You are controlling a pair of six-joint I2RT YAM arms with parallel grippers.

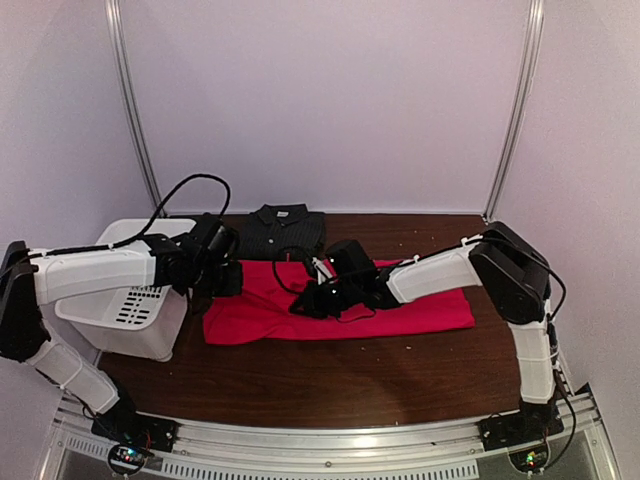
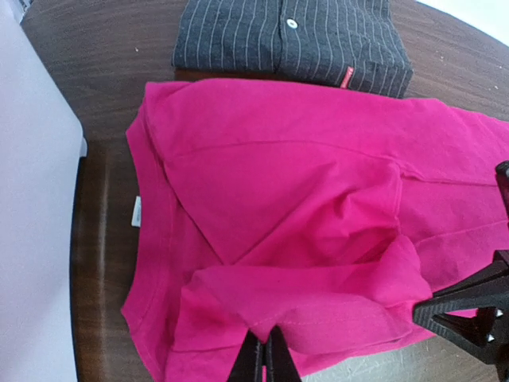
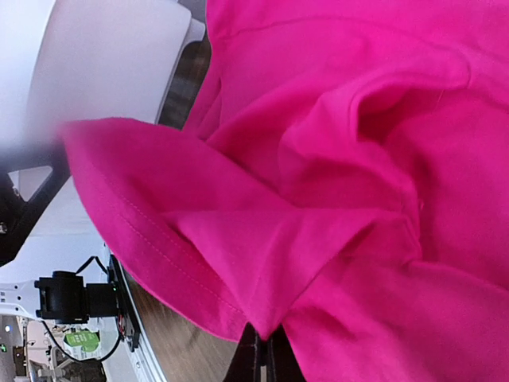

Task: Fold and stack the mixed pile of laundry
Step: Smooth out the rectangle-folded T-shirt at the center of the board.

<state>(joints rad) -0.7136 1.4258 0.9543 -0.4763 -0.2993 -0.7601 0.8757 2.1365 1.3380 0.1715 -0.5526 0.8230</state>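
The red T-shirt (image 1: 400,310) lies spread across the brown table, rumpled near its left half. The left gripper (image 2: 266,352) is shut, pinching the shirt's stitched hem (image 2: 334,318) at the shirt's left end (image 1: 212,292). The right gripper (image 3: 263,350) is shut on a raised fold of the same red fabric (image 3: 262,263), near the shirt's middle (image 1: 305,305). Its black fingers (image 2: 465,318) also show at the right edge of the left wrist view. The dark pinstriped shirt (image 1: 288,228) lies folded at the back of the table, just behind the T-shirt (image 2: 302,199).
A white slotted bin (image 1: 120,315) stands at the table's left, right beside the left arm and the T-shirt's left end. Bare brown tabletop (image 1: 330,385) runs along the front. The back wall and metal posts close off the rear.
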